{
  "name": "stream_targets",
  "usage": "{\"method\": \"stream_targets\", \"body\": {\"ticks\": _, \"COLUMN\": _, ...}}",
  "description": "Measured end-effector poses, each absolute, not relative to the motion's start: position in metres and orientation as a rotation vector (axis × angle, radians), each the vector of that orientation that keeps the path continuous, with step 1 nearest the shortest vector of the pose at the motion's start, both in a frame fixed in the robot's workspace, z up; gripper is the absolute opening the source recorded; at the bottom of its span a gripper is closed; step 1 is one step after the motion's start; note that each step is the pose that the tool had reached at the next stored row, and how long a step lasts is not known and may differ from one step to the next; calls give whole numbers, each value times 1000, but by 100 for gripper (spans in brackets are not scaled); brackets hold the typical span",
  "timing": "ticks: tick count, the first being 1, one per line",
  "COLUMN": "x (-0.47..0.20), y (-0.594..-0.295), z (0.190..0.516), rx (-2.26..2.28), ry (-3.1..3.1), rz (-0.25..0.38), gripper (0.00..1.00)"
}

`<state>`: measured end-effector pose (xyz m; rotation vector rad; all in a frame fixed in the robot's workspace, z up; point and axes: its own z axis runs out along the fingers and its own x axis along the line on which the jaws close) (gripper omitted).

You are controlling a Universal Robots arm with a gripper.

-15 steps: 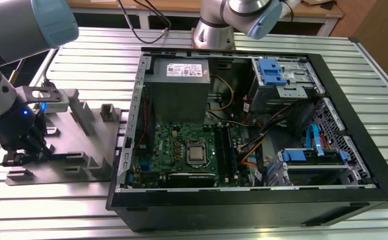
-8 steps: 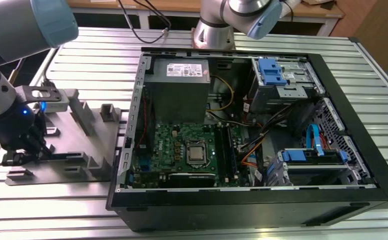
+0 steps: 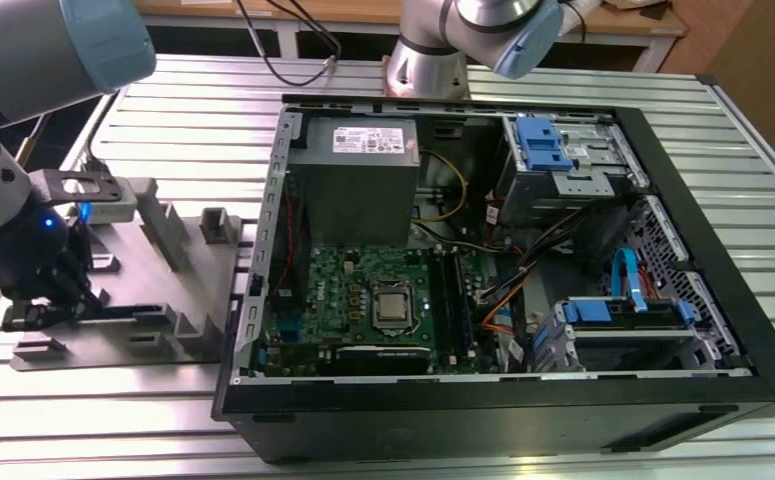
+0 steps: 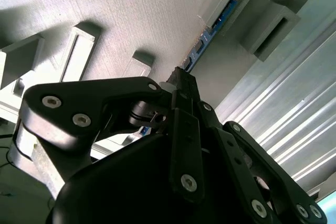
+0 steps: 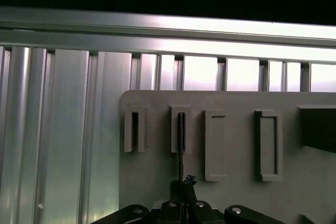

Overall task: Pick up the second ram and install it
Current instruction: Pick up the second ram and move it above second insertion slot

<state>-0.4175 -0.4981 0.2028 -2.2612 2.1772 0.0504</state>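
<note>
The second ram (image 4: 215, 23) is a thin dark blue stick standing on edge in a slot of the grey holder plate (image 4: 131, 14). In the first wrist view it shows edge-on as a dark line (image 5: 180, 140) inside the second raised slot. My gripper (image 4: 180, 77) has its two black fingers closed together on the near end of the stick, which still rests in its slot. In the exterior view the gripper (image 3: 43, 298) is down over the holder plate (image 3: 160, 300) at the exterior view's left. The green motherboard (image 3: 360, 300) with its long black slots (image 3: 449, 300) lies in the open computer case.
The black case (image 3: 494, 420) stands on the ribbed metal table (image 3: 160, 110), to the exterior view's right of the holder plate. Its raised wall (image 3: 270, 240) stands between plate and motherboard. Inside are a power supply (image 3: 360, 170), loose cables (image 3: 521, 260) and blue-tabbed drive bays (image 3: 627, 300).
</note>
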Motion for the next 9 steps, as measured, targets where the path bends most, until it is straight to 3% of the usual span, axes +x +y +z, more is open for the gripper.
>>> {"method": "stream_targets", "body": {"ticks": 9, "x": -417, "y": -498, "z": 203, "rx": -2261, "ry": 2177, "rz": 50, "gripper": 8}}
